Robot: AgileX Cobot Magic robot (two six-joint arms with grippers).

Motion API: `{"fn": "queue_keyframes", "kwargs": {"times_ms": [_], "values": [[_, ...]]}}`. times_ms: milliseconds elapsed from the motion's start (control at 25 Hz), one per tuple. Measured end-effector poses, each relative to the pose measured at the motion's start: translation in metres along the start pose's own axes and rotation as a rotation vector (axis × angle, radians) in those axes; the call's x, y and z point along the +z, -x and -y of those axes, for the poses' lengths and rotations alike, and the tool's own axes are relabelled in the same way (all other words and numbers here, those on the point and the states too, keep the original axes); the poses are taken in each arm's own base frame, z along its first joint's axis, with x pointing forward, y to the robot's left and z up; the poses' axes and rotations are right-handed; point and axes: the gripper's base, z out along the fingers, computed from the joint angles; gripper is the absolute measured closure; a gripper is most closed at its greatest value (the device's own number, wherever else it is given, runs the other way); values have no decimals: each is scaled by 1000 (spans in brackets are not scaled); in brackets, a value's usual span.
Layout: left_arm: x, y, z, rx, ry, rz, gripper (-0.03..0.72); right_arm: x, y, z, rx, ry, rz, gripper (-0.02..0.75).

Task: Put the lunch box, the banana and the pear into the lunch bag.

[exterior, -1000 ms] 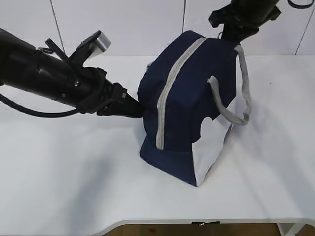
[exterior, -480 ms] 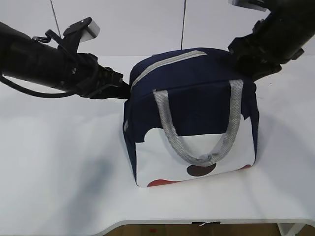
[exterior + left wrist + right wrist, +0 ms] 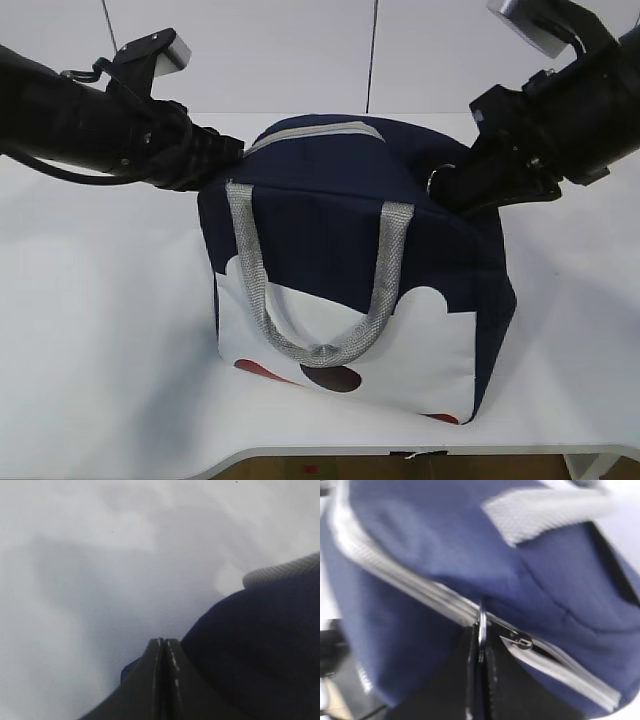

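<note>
The navy lunch bag [image 3: 330,220] stands on the table with its white panel [image 3: 420,350] and grey handle [image 3: 320,350] facing the exterior view. Its grey zipper [image 3: 315,130] runs over the top. My left gripper [image 3: 238,150] is shut at the bag's upper left corner, with a bit of navy fabric [image 3: 125,670] beside its fingertips [image 3: 163,641]. My right gripper [image 3: 440,187] is shut on the metal pull ring [image 3: 482,625] at the bag's upper right, next to the zipper [image 3: 410,587]. The lunch box, banana and pear are out of view.
The white table [image 3: 90,330] extends to the left and right of the bag, with its front edge close below the bag. A white wall stands behind. Both black arms reach in over the table from the upper corners.
The bag has turned so its white panel now faces the exterior view. The right gripper has moved level to the bag's right side; the left gripper has risen slightly.
</note>
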Motion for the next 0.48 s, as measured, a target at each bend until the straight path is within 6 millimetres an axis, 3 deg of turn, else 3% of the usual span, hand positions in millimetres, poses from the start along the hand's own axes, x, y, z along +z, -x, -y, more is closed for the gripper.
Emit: {"fn": "queue_keyframes", "kwargs": {"times_ms": [480], "values": [[0,0,-2,18,24,3,697,-15,-7,-4,-9,-81,29,731]]}}
